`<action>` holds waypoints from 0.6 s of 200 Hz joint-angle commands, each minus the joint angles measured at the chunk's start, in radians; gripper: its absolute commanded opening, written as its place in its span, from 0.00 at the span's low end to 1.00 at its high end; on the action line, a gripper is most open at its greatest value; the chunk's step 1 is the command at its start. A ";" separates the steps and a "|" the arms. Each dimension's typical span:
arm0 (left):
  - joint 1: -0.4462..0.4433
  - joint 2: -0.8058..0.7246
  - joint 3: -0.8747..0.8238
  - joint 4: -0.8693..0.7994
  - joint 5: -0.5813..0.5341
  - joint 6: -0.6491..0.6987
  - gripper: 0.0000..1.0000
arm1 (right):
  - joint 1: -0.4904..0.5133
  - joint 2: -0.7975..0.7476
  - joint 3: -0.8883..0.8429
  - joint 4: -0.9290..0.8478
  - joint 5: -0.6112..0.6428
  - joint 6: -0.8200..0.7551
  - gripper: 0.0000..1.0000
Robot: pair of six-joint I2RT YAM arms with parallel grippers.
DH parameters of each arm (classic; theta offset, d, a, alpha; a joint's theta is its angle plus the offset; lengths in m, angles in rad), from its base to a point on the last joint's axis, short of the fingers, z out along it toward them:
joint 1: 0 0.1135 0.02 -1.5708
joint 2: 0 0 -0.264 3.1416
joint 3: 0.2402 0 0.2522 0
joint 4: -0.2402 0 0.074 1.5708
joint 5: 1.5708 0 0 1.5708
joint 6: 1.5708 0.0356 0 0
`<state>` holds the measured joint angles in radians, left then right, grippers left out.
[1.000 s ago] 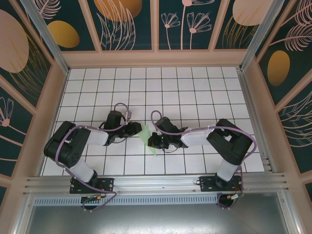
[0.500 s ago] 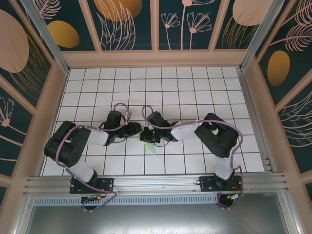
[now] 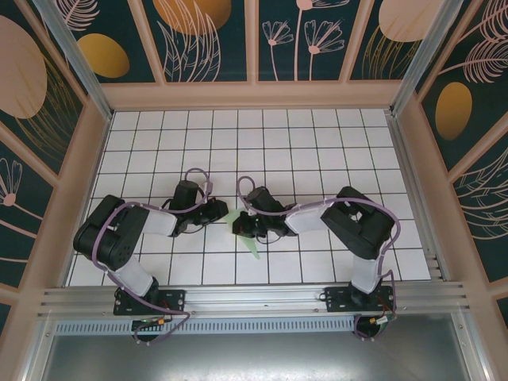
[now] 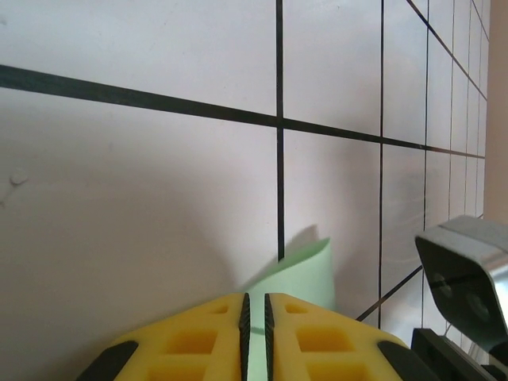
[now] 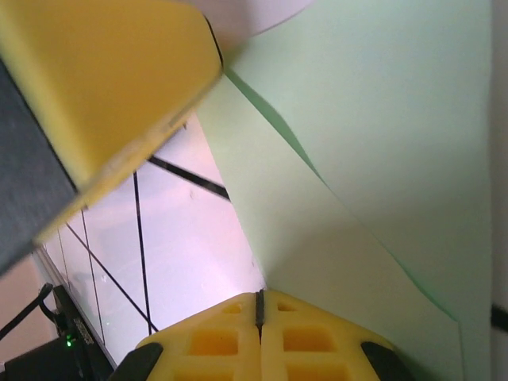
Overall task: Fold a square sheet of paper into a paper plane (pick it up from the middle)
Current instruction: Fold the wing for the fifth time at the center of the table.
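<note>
Right gripper pinched shut on pale mint paper plane (image 5: 357,159), left gripper (image 4: 255,317) slightly open, white gridded table (image 3: 278,143)

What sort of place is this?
Likely a robotics lab work cell: a white grid-tiled tabletop, enclosing dark teal wall panels printed with leaves and flowers, and an aluminium rail frame carrying two black robot arms.

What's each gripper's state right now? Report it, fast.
Left gripper: slightly open at the paper plane.
Right gripper: closed, pinching the same paper plane.
</note>
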<state>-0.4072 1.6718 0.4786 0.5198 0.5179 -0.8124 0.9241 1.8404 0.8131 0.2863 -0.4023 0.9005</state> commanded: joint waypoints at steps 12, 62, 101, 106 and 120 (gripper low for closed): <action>-0.005 0.092 -0.008 -0.080 -0.099 0.010 0.17 | 0.031 -0.081 -0.105 -0.043 -0.019 0.009 0.08; -0.005 -0.043 -0.006 -0.078 -0.074 -0.002 0.22 | 0.017 -0.080 -0.119 -0.028 0.030 0.023 0.06; -0.018 -0.234 0.025 -0.153 -0.073 0.000 0.28 | -0.006 -0.035 -0.039 -0.036 0.044 -0.001 0.04; -0.024 -0.242 0.027 -0.161 -0.066 -0.001 0.28 | -0.006 -0.031 -0.029 -0.039 0.045 -0.006 0.04; -0.048 -0.242 0.032 -0.160 -0.033 -0.022 0.29 | -0.007 -0.030 -0.012 -0.041 0.048 -0.010 0.04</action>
<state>-0.4202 1.4498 0.4854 0.4053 0.4622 -0.8200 0.9279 1.7866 0.7567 0.2783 -0.3939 0.9146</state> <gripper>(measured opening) 0.284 0.060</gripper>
